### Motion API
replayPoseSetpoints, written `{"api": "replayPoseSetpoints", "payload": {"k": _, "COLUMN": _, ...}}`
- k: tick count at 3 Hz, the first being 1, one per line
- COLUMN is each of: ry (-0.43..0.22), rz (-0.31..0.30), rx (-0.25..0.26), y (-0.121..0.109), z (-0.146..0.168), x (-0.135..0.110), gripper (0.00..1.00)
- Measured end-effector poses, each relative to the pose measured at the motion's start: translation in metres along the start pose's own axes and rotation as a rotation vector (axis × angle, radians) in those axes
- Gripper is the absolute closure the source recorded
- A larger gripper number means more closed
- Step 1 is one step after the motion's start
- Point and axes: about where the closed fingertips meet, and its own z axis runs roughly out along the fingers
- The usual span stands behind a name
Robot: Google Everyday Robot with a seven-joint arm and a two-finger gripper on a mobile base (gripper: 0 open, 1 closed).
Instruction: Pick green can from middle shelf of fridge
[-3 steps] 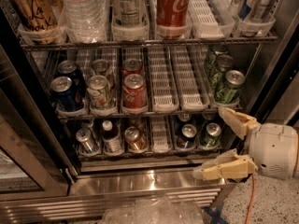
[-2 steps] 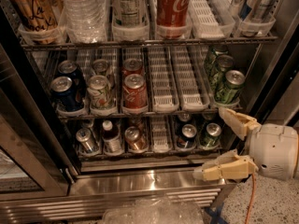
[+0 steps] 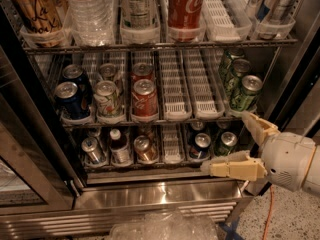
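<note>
1. Here's my gripper (image 3: 225, 141), low on the right of the scene, in front of the open fridge (image 3: 150, 196), its round white wrist off toward the right edge
2. My fingers (image 3: 257, 126) are spread wide with nothing between them: one points up and left toward the right end of the middle shelf, the other lies lower, stretched left across the front of the bottom shelf
3. The green can (image 3: 246, 93) stands upright at the near end of the rightmost lane of the middle shelf (image 3: 200, 91), silver top showing, with two more green cans (image 3: 234, 70) lined up behind it, farther in
4. My upper fingertip sits just below that front can, at the shelf's front edge, and I cannot tell whether it touches
5. Left of the green lane come two bare white slotted trays, then a lane of red cans (image 3: 145, 100), then a whitish can (image 3: 107, 98) and, farthest left, dark blue cans (image 3: 70, 98)
6. Up on the top shelf there's a red cola can (image 3: 185, 4), a clear water bottle (image 3: 92, 14) and a brownish can (image 3: 35, 9) at the far left
7. The bottom shelf holds small cans and a little bottle (image 3: 119, 146), and an orange cable (image 3: 270, 209) runs down across the floor at the right, below my wrist
</note>
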Motion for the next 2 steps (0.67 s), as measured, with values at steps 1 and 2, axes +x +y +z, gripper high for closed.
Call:
{"api": "replayPoseSetpoints", "payload": {"k": 1, "ry": 0.0, "rz": 0.0, "rx": 0.0, "y": 0.0, "z": 0.0, "x": 0.0, "gripper": 0.0}}
{"api": "replayPoseSetpoints", "payload": {"k": 2, "ry": -0.006, "rz": 0.028, "rx": 0.044, "y": -0.0055, "z": 0.0026, "x": 0.0041, "gripper": 0.0}}
